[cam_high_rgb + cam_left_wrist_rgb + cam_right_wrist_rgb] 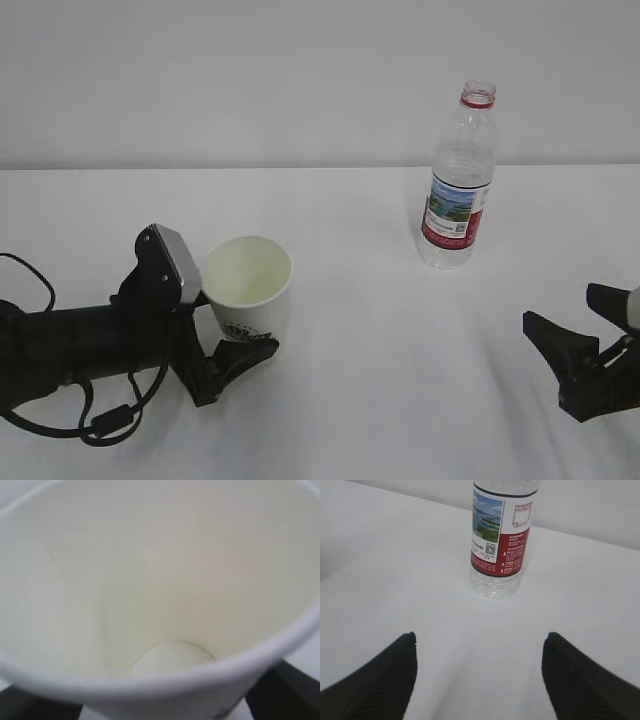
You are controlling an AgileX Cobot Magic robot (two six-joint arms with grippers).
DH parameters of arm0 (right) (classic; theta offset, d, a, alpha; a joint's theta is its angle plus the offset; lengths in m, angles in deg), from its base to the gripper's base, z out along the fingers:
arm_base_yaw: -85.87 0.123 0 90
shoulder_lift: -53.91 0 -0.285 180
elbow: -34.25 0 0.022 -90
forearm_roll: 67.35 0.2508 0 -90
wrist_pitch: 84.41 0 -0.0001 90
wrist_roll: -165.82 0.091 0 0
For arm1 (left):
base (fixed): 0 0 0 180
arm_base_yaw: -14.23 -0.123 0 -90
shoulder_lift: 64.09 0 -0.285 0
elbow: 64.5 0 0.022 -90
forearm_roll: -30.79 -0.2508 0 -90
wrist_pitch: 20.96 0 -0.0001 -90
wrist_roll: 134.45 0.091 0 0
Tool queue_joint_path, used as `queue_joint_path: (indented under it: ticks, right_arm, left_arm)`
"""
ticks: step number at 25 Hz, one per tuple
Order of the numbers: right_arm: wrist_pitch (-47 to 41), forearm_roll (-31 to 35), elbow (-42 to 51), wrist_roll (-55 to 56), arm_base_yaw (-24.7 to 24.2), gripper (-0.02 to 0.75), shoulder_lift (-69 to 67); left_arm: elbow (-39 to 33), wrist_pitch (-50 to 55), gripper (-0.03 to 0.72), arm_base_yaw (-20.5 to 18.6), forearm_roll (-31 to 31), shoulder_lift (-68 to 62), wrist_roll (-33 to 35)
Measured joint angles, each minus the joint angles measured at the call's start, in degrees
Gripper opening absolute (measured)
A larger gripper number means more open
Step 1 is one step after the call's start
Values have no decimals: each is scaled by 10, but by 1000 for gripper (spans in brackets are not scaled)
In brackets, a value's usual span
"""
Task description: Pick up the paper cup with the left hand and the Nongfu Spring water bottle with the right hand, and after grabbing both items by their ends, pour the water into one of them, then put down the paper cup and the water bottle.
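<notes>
White paper cup [249, 285] stands at seven o'clock, the left hand [236, 352] spread wide around its base, not clamped. The Nongfu Spring water bottle [459, 190] waits at one o'clock; the right hand [575, 325] gapes empty. Nothing lifted or poured yet.

left claw [235, 345] spread wide | right claw [575, 325] spread, low
</notes>
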Motion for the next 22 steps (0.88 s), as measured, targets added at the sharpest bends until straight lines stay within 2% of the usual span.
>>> queue_joint_path:
  ticks: [6, 13, 18, 22]
  right_arm:
    - [0, 0, 0, -1, 0, 587, 0]
    - [0, 1, 0, -1, 0, 588, 0]
    - [0, 1, 0, -1, 0, 588, 0]
    - [0, 7, 0, -1, 0, 588, 0]
  left_arm:
    - [13, 13, 678, 2, 5, 0, 0]
    - [13, 2, 581, 2, 6, -2, 4]
    - [13, -26, 573, 2, 9, -2, 0]
    - [13, -48, 573, 2, 9, -2, -35]
